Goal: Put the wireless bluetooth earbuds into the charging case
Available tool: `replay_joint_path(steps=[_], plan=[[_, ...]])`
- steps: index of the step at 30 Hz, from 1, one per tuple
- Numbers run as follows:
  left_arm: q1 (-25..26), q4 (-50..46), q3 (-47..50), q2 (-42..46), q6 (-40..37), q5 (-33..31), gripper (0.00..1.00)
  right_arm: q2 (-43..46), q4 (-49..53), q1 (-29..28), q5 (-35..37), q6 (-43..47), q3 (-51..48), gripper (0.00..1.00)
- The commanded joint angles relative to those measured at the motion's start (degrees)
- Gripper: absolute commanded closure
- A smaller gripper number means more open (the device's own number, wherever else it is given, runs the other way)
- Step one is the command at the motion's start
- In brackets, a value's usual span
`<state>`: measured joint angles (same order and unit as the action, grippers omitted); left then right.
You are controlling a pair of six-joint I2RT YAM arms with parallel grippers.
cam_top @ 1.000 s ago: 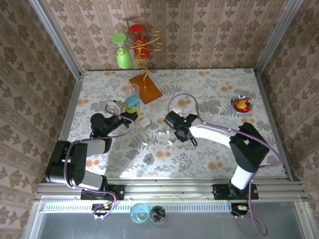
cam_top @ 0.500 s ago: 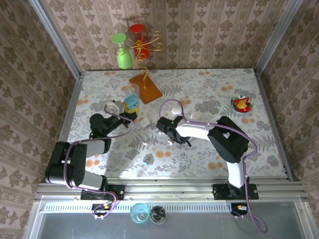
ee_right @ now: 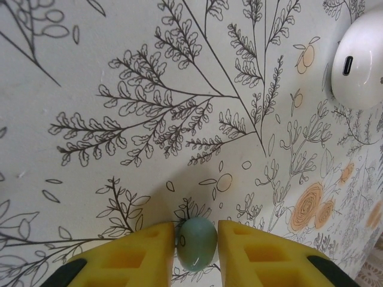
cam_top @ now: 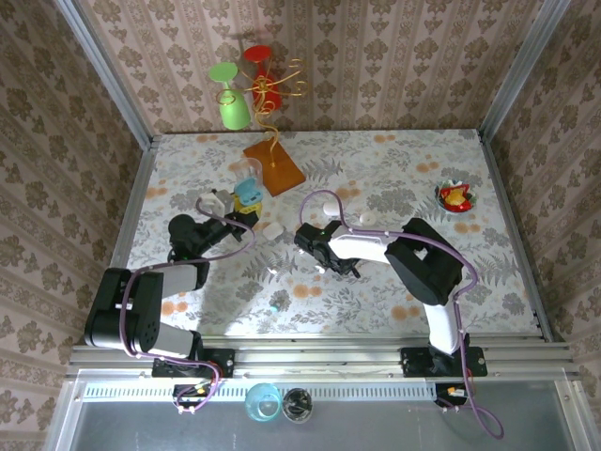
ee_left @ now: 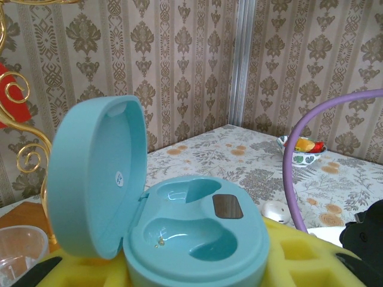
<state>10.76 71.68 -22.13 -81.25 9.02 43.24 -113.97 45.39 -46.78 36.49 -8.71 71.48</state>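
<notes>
My left gripper point(ee_left: 197, 266) is shut on the teal charging case point(ee_left: 197, 236), which sits between its yellow fingers with the lid point(ee_left: 96, 179) swung open to the left. Both moulded wells are bare. From above, that case point(cam_top: 247, 195) is held at the table's left. My right gripper point(ee_right: 197, 246) points down at the tablecloth. Its yellow fingers point(ee_right: 134, 254) press either side of a small pale teal earbud point(ee_right: 197, 239) resting on the cloth. From above, the right gripper point(cam_top: 329, 256) is near the table's middle.
A white pebble-shaped case point(ee_right: 361, 60) lies just beyond the right gripper. Two such cases point(cam_top: 272, 228) point(cam_top: 333, 200) show from above. A gold stand with a green and a red glass point(cam_top: 246, 89), an orange board point(cam_top: 274, 167) and a clear cup point(cam_top: 249, 171) stand at the back left. A small bowl point(cam_top: 455, 196) sits at the right.
The right arm swung left toward the table's middle and folded in, and its jaws narrowed around the teal earbud. The left arm and the open case stayed put.
</notes>
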Motion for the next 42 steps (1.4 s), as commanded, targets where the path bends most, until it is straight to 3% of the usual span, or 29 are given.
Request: replay_joint_path(steps=[1,11,16,21,26,30,36,42], plan=[[-0.48,1.96,0.55,1.23,-0.27,0.96,0.65,-1.52,1.97,-0.11,1.48,-0.31,1.20,0.72],[-0.42,2.00,0.61,1.36,-0.71,0.60,0.65,1.50,2.39,0.18,0.76,-1.78,0.81,0.80],[0.68,1.97,0.64,0.55,-2.04,-0.85,0.65,8.76,-1.17,1.53,-5.09,-3.11,-1.88,0.80],[3.76,1.95,-0.36,-1.88,-3.99,-2.35,0.65,19.64,-7.85,6.26,-19.04,-5.56,-7.05,0.80],[9.22,2.02,-2.59,-4.90,-7.49,-4.65,0.65,31.53,-19.51,15.35,-43.85,-12.32,-14.02,0.79],[13.05,1.97,-4.68,-7.22,-9.42,-5.98,0.65,37.75,-25.10,20.52,-57.70,-17.59,-16.54,0.79],[19.20,2.06,-8.33,-11.98,-10.90,-5.90,0.65,41.93,-31.90,25.37,-72.34,-23.31,-18.12,0.79],[24.14,2.15,-11.74,-15.95,-12.97,-5.32,0.65,43.44,-40.46,25.95,-79.51,-28.00,-19.64,0.79]])
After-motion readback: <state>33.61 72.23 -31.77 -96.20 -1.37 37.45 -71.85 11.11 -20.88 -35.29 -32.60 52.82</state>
